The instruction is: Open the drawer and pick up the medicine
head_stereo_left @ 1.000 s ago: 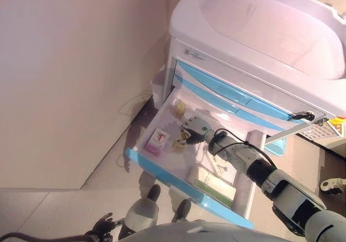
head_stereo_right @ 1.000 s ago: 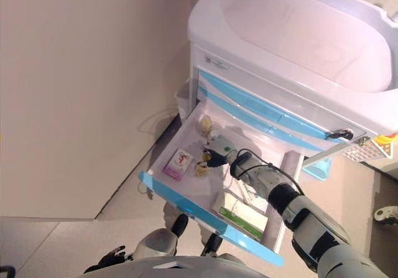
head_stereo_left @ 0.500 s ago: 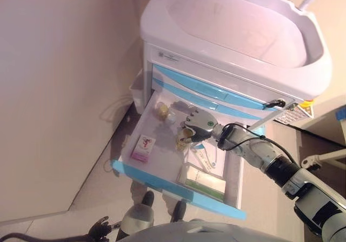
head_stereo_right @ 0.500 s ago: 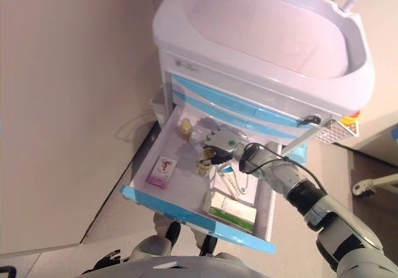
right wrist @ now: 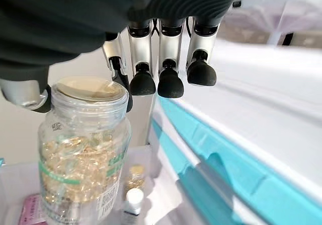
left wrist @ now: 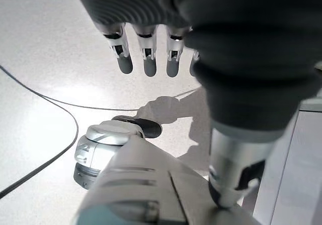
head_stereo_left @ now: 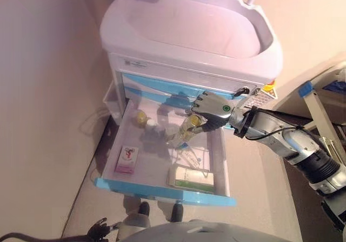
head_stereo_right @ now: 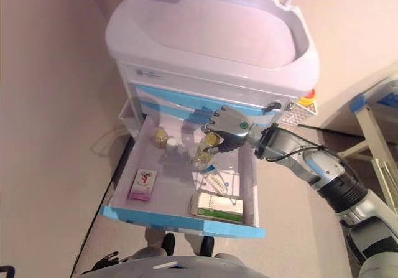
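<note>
The white cart's lower drawer (head_stereo_left: 162, 190) with a blue front stands pulled out. My right hand (head_stereo_left: 213, 109) hovers over the drawer's back right part, shut on a clear bottle of yellow capsules (right wrist: 83, 154). The thumb (right wrist: 25, 94) and one finger pinch it just under its lid. The bottle (head_stereo_left: 184, 133) hangs tilted below the hand, above the drawer floor. My left hand (left wrist: 150, 59) hangs low by the floor, fingers straight, holding nothing.
In the drawer lie a pink box (head_stereo_left: 126, 159), a green-and-white box (head_stereo_left: 190, 178), a small yellow bottle (head_stereo_left: 141, 117), a white-capped vial (head_stereo_left: 157, 127) and a paper sheet (head_stereo_left: 189, 155). Closed blue drawers (head_stereo_left: 162, 87) sit above. A wall is on the left, a metal frame (head_stereo_left: 319, 101) on the right.
The camera has shifted. My right hand has risen from the drawer floor with the capsule bottle and now holds it higher, toward the drawer's back right.
</note>
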Motion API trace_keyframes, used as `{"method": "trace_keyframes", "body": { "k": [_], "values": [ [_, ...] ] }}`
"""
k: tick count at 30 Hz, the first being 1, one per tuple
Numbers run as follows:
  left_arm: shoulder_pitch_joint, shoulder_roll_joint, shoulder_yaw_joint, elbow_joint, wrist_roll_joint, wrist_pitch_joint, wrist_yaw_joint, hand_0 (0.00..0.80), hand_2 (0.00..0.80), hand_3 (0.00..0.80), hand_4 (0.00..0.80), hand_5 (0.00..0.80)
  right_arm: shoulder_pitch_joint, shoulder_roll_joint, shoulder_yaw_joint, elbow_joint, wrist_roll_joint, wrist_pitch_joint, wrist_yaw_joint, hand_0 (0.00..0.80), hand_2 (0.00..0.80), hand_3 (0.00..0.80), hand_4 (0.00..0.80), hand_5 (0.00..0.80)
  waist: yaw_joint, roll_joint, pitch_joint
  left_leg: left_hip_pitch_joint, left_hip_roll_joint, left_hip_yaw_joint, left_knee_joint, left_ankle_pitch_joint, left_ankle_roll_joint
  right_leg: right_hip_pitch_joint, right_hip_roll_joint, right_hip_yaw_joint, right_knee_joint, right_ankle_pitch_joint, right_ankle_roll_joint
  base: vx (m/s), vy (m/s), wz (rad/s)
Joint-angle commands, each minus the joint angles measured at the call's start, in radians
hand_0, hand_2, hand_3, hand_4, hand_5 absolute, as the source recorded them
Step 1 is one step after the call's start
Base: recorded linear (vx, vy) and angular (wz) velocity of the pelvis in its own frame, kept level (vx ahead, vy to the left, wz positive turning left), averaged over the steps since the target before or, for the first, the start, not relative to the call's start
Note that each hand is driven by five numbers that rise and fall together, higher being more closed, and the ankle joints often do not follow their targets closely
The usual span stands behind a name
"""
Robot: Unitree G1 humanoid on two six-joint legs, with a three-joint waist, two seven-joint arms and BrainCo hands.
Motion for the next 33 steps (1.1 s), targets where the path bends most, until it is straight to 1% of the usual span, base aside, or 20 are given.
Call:
{"method": "trace_keyframes", "body": {
  "k": [1, 5, 7, 9, 13, 16, 24, 27, 33],
  "values": [
    [-0.020, -0.010, 0.020, 0.065, 0.005, 0.006, 0.006, 0.000, 0.000, 0.000, 0.000, 0.000, -0.099, -0.044, -0.062, -0.069, 0.097, 0.004, 0.019, 0.800, 0.800, 0.800, 0.800, 0.800, 0.009, 0.024, -0.031, -0.017, -0.031, -0.041, 0.003, -0.083, 0.017, 0.022, 0.013, -0.010, 0.090, -0.068, 0.055, -0.005, 0.031, -0.10],
    [-0.017, -0.014, 0.015, 0.062, -0.003, 0.011, 0.009, 0.000, 0.000, 0.000, 0.000, 0.000, -0.141, -0.085, -0.096, -0.095, 0.155, 0.014, 0.056, 0.800, 0.800, 0.800, 0.800, 0.800, 0.002, 0.028, -0.037, -0.013, -0.031, -0.033, 0.002, -0.083, 0.017, 0.021, 0.012, -0.002, 0.088, -0.066, 0.057, -0.005, 0.026, -0.14],
    [-0.015, -0.015, 0.015, 0.061, -0.003, 0.013, 0.008, 0.000, 0.000, 0.000, 0.000, 0.000, -0.158, -0.103, -0.106, -0.110, 0.193, 0.034, 0.079, 0.800, 0.800, 0.800, 0.800, 0.800, 0.001, 0.030, -0.039, -0.013, -0.032, -0.032, 0.001, -0.083, 0.017, 0.021, 0.012, 0.000, 0.087, -0.065, 0.057, -0.002, 0.010, -0.03],
    [-0.012, -0.015, 0.013, 0.059, -0.004, 0.016, 0.008, 0.000, 0.000, 0.000, 0.000, 0.000, -0.179, -0.123, -0.118, -0.114, 0.219, 0.037, 0.094, 0.800, 0.800, 0.800, 0.800, 0.800, 0.000, 0.030, -0.042, -0.013, -0.032, -0.031, 0.001, -0.083, 0.017, 0.021, 0.012, 0.003, 0.085, -0.065, 0.057, -0.002, 0.012, -0.04],
    [-0.005, -0.012, 0.008, 0.056, -0.010, 0.019, 0.006, 0.000, 0.000, 0.000, 0.000, 0.000, -0.228, -0.163, -0.113, -0.107, 0.304, 0.036, 0.135, 0.800, 0.800, 0.800, 0.800, 0.800, 0.002, 0.028, -0.041, -0.013, -0.033, -0.031, 0.001, -0.081, 0.018, 0.020, 0.012, 0.003, 0.086, -0.064, 0.057, 0.000, 0.001, -0.01],
    [0.000, -0.008, 0.003, 0.051, -0.011, 0.023, 0.007, 0.000, 0.000, 0.000, 0.000, 0.000, -0.280, -0.197, -0.101, -0.093, 0.379, 0.061, 0.167, 0.800, 0.800, 0.800, 0.800, 0.800, 0.006, 0.023, -0.040, -0.014, -0.033, -0.035, 0.001, -0.081, 0.018, 0.021, 0.013, 0.001, 0.084, -0.064, 0.056, 0.000, 0.000, 0.00],
    [0.004, 0.005, -0.009, 0.035, -0.021, 0.044, 0.008, 0.000, 0.000, 0.000, 0.000, 0.000, -0.408, -0.249, -0.043, 0.035, 0.495, 0.085, 0.169, 0.800, 0.800, 0.800, 0.800, 0.800, 0.016, 0.014, -0.038, -0.017, -0.037, -0.050, 0.001, -0.078, 0.017, 0.026, 0.015, -0.007, 0.077, -0.063, 0.054, 0.000, 0.000, 0.00],
    [0.004, 0.009, -0.017, 0.026, -0.021, 0.054, 0.010, 0.000, 0.000, 0.000, 0.000, 0.000, -0.463, -0.257, -0.014, 0.115, 0.548, 0.088, 0.164, 0.800, 0.800, 0.800, 0.800, 0.800, 0.022, 0.010, -0.037, -0.018, -0.038, -0.056, 0.001, -0.075, 0.017, 0.029, 0.014, -0.011, 0.075, -0.064, 0.052, 0.016, -0.004, 0.04],
    [0.003, 0.015, -0.027, 0.006, -0.027, 0.074, 0.010, 0.000, 0.000, 0.000, 0.000, 0.000, -0.547, -0.255, 0.027, 0.279, 0.548, 0.089, 0.087, 0.800, 0.800, 0.800, 0.800, 0.800, 0.033, 0.006, -0.035, -0.016, -0.041, -0.069, 0.002, -0.073, 0.015, 0.038, 0.013, -0.024, 0.072, -0.066, 0.050, 0.028, 0.000, 0.05]
  ]
}}
